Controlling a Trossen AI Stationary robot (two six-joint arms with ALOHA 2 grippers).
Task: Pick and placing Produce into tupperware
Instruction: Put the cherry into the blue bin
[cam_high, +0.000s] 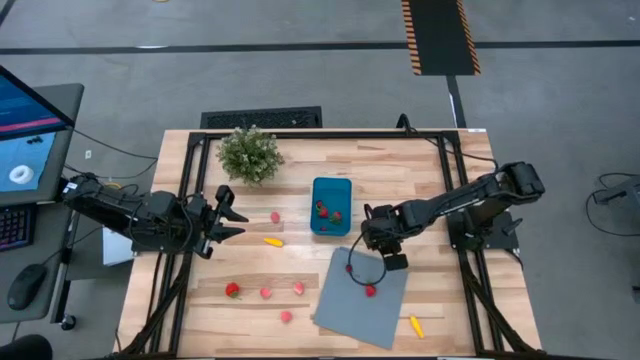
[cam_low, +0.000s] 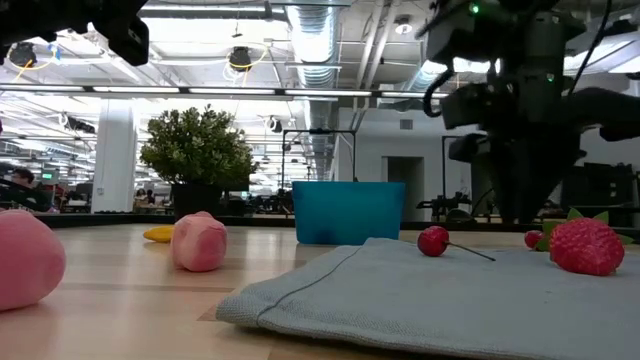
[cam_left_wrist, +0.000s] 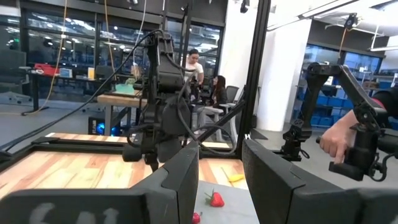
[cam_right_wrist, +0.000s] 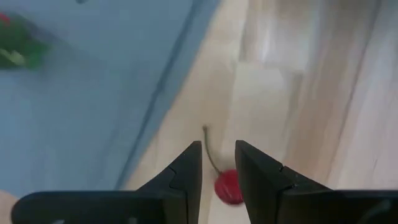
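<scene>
Picking the cherry (cam_right_wrist: 227, 186) is the step in hand for the right pincer (cam_right_wrist: 217, 165). In the right wrist view its two dark fingers stand a narrow gap apart with nothing between them, and the small red cherry lies on the bare wood just beyond the tips, its stem pointing away toward the edge of the grey-blue cloth (cam_high: 362, 300). The pincer holds nothing.

To do the step well, lower straight down with the round body, not the stem, centred in the gap. The gap looks only slightly wider than the cherry, so any sideways offset would likely roll it away; opening a little wider first is judged prudent. Close gently, since a small round piece will tend to squirt out.

The teal tupperware (cam_high: 331, 206) stands on the counter (cam_high: 400, 170) just beside the right pincer (cam_high: 375, 238), already containing some red pieces. A short lift and transfer should suffice.

Other produce lies well apart: a strawberry (cam_high: 232, 290) and pink pieces (cam_high: 266, 293) near the front, a yellow piece (cam_high: 272, 241) near the left pincer (cam_high: 232, 218), which waits part-open and empty beside the potted plant (cam_high: 249, 153).
</scene>
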